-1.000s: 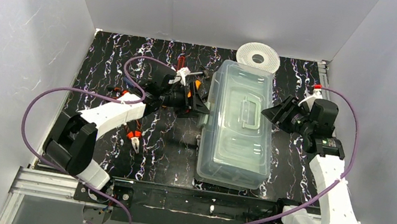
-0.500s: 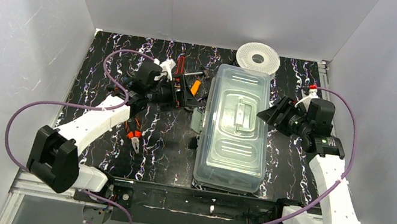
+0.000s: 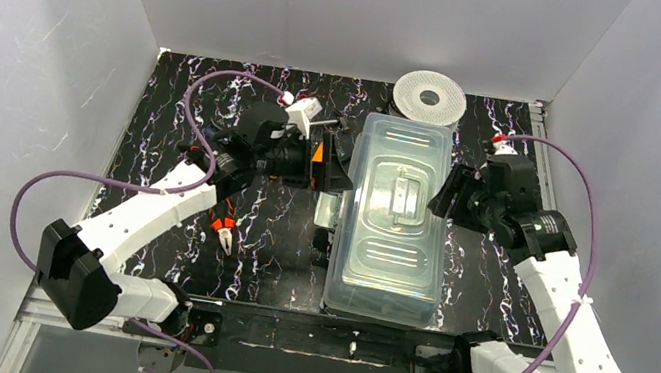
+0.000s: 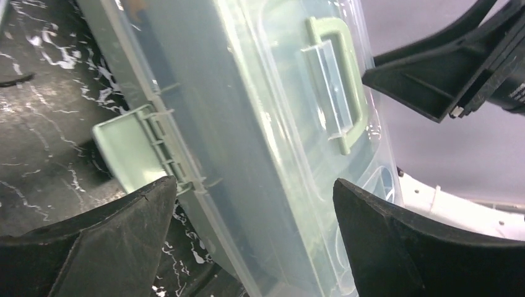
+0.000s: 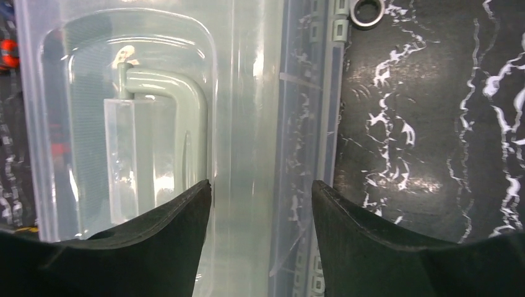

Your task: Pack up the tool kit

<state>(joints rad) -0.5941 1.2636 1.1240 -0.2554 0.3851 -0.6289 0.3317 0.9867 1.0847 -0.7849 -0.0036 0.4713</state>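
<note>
Midway across the black marbled table [image 3: 152, 136] stands the pale-green tool kit box [image 3: 385, 292], its clear lid [image 3: 404, 148] lying on top with the handle [image 3: 400, 191] folded flat. Against its left side the left end effector [image 4: 251, 189] is released, fingers spread toward the wall beside a green latch [image 4: 127, 148] that sticks out, and the right end effector [image 5: 261, 185] is likewise released, fingers straddling the lid's edge. Orange-handled pliers [image 3: 223, 229] lie left of the box, a steel wrench [image 5: 365, 9] close to its edge, and a white spool [image 3: 430, 95] just behind it.

Pale-green box [image 4: 216, 173] lengthwise mid-table, clear lid [image 3: 407, 159] on, orange pliers [image 3: 223, 229] lying left
</note>
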